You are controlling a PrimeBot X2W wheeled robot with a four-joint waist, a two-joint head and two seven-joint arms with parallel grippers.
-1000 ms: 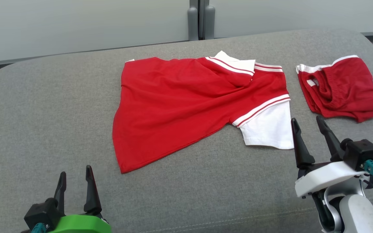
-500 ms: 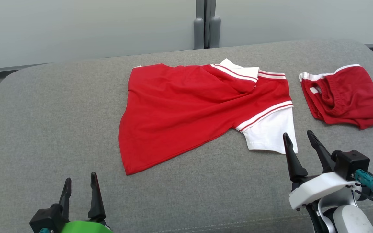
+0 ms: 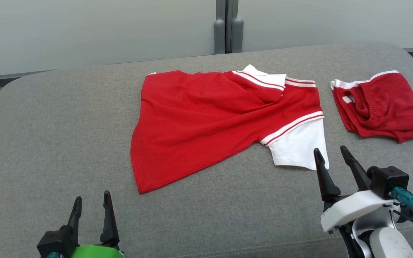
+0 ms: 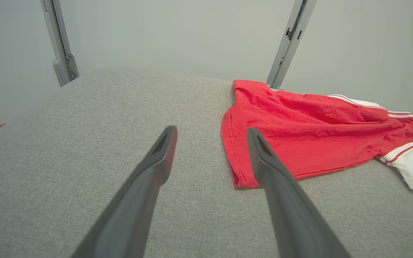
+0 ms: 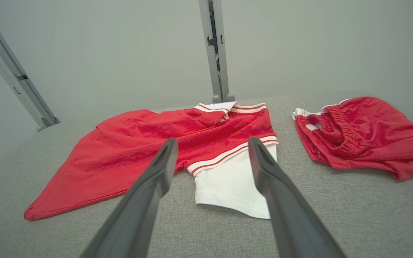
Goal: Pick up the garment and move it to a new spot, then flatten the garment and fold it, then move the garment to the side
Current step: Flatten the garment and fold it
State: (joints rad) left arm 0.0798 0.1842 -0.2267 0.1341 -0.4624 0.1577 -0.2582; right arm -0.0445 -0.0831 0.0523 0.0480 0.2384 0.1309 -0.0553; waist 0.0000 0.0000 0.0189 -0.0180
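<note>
A red shirt (image 3: 206,118) with white sleeves, the garment, lies rumpled and partly spread in the middle of the grey cushion (image 3: 48,143). Its white sleeve (image 3: 298,147) points toward the front right. My right gripper (image 3: 330,149) hovers open just in front of that sleeve's hem, and in the right wrist view the sleeve (image 5: 228,182) lies between and beyond the fingers of this gripper (image 5: 212,140). At the front left, short of the shirt's lower corner (image 4: 242,181), my left gripper (image 3: 92,196) stands open; the left wrist view also shows this gripper (image 4: 210,129) holding nothing.
A pair of red shorts (image 3: 380,104) with white trim lies bunched at the cushion's far right. Behind the cushion a grey wall carries a vertical metal post (image 3: 227,27). The cushion's rounded edges fall away at left and right.
The head camera shifted, sliding the whole picture slightly down and right. Against the sleeve, my right gripper drew a little left and toward the front. Both garments lie as before.
</note>
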